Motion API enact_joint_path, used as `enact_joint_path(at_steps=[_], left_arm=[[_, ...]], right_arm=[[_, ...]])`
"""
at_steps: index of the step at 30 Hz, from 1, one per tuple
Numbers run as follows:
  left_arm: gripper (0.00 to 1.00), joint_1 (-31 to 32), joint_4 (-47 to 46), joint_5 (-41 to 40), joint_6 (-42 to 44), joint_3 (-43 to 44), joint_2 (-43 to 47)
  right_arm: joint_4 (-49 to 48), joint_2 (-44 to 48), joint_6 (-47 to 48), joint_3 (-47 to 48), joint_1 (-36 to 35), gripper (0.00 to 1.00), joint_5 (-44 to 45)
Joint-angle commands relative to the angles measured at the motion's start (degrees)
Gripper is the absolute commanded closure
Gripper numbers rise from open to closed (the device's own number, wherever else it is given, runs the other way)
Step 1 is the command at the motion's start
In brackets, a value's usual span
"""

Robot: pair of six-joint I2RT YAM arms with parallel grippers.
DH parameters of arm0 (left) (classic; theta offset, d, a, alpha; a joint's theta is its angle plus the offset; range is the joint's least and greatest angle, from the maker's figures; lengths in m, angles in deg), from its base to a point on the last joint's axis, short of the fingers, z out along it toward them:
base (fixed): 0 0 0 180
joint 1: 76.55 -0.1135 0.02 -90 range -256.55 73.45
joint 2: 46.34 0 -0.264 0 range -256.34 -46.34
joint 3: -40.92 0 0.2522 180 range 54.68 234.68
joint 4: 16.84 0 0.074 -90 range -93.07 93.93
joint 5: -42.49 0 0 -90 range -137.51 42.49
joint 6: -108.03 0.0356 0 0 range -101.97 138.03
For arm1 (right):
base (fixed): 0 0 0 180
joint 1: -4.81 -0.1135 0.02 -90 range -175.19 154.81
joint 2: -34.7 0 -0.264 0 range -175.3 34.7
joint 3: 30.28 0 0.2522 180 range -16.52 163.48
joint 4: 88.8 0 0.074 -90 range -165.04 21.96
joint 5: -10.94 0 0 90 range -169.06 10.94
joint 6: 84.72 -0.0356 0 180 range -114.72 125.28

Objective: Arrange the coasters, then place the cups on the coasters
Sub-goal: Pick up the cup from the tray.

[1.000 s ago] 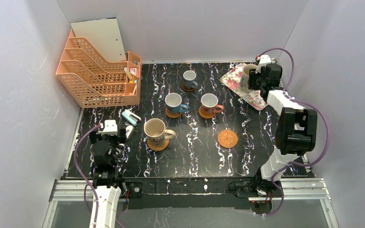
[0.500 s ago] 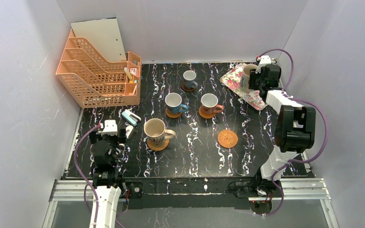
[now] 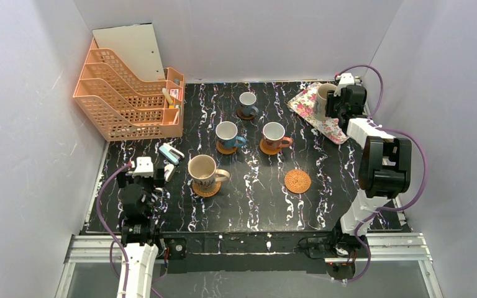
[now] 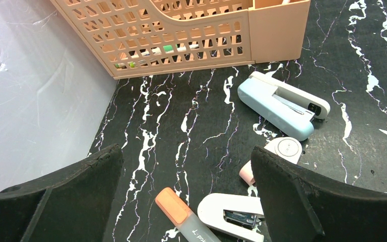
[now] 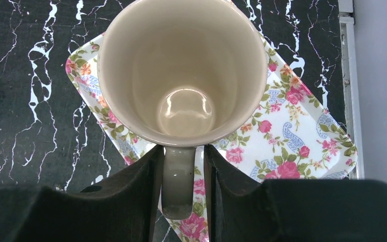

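Right gripper [image 5: 181, 156]: fingers bracket the handle [image 5: 179, 186] of the large beige mug [image 5: 181, 75], tight on one side with a sliver of tray showing on the other, so you can't tell from this whether it's clamped. Left gripper [image 4: 186, 161]: jaws wide apart, nothing between them, hanging over the table beside a white stapler [image 4: 282, 103] near the orange file rack [image 4: 196, 35]. The mug stands on the floral tray [image 5: 302, 126] at the far right corner of the black marbled table [image 3: 254, 205], with pale walls [image 3: 254, 37] on three sides. It's upright, long axis vertical, mouth up, handle toward the right wall. Four other mugs [image 3: 227, 132] sit on coasters [image 3: 206, 189] mid-table; one wicker coaster [image 3: 297, 180] is bare. Right arm [image 3: 382, 167] is stretched along the right edge, elbow high; left arm [image 3: 138, 205] is folded near its base.
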Motion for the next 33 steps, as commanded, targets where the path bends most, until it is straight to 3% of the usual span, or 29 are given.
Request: enact_joint_path(at_steps=[1,7,9,11,33], left_arm=[[0.04,-0.4,-0.4,-0.2,0.0,-0.2,0.3],[0.04,-0.4,-0.4,-0.2,0.0,-0.2,0.3],[0.04,-0.4,-0.4,-0.2,0.0,-0.2,0.3],[0.04,-0.4,-0.4,-0.2,0.0,-0.2,0.3],[0.04,-0.4,-0.5,-0.4,-0.1,-0.2,0.3]], right_arm=[[-4.2,-0.8,-0.7,-0.3,0.2,0.59,-0.5],[-4.1,-0.8,-0.8,-0.2,0.2,0.71,-1.2],[-3.8,-0.8,-0.8,0.0,0.2,0.9,-1.4],[-3.4,-0.8,-1.0,0.2,0.2,0.99,-1.3],[-0.5,-0.8,-2.4,1.8,0.2,0.99,0.8]])
